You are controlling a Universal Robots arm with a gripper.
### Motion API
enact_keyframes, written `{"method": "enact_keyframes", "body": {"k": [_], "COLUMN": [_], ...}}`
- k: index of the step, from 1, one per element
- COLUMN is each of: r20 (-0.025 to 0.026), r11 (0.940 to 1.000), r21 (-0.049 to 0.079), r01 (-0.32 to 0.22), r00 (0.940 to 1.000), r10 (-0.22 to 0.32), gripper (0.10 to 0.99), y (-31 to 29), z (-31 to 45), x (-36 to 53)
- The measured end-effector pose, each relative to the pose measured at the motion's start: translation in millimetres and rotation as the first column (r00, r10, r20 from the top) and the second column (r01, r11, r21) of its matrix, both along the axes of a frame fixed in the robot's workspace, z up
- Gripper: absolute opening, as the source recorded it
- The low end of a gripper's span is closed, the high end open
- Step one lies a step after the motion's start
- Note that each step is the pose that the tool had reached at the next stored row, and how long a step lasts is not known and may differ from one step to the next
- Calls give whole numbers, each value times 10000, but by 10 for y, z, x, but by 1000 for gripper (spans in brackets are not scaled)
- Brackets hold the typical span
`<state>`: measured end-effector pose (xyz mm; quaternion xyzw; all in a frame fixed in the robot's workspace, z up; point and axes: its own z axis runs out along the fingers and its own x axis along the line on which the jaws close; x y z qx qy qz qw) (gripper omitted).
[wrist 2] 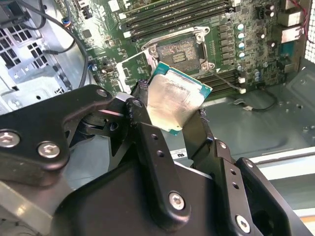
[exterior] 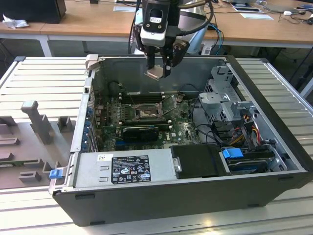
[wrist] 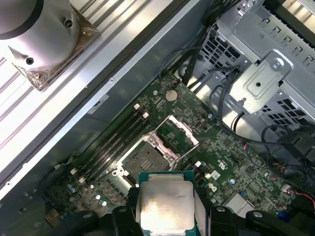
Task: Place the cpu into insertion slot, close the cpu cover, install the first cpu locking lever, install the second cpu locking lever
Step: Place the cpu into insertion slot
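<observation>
Computer case (exterior: pixel 186 198): dark, open-sided, lying on a ribbed metal table (exterior: pixel 49 73).
Motherboard (exterior: pixel 182 128): green, flat on the case floor.
Power supply (exterior: pixel 124 167): silver box along the near wall, label facing up.
Graphics card (exterior: pixel 141 132): long and black, between the power supply and the memory slots (exterior: pixel 142 98).
Drive cage (exterior: pixel 222 100): perforated grey metal at the exterior view's right, with cables beside it.
Grey fixture (exterior: pixel 36 117): on the table at the exterior view's left.
Wooden desks (exterior: pixel 88 24): far behind.

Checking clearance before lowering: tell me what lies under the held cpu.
Below the cpu, gripped by the fingers, lies the motherboard with its empty socket, the cpu cover swung open. The chip's underside and the board right behind it are hidden.
</observation>
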<state>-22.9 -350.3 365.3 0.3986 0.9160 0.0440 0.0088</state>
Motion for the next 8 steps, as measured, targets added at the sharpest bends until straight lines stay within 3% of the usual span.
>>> {"method": "enact_keyframes", "body": {"k": [8], "r20": [1], "r11": [9980], "r21": [2], "r01": [635], "r00": [9980], "r10": [-635], "gripper": [525], "y": [0], "z": [-4], "x": [0]}}
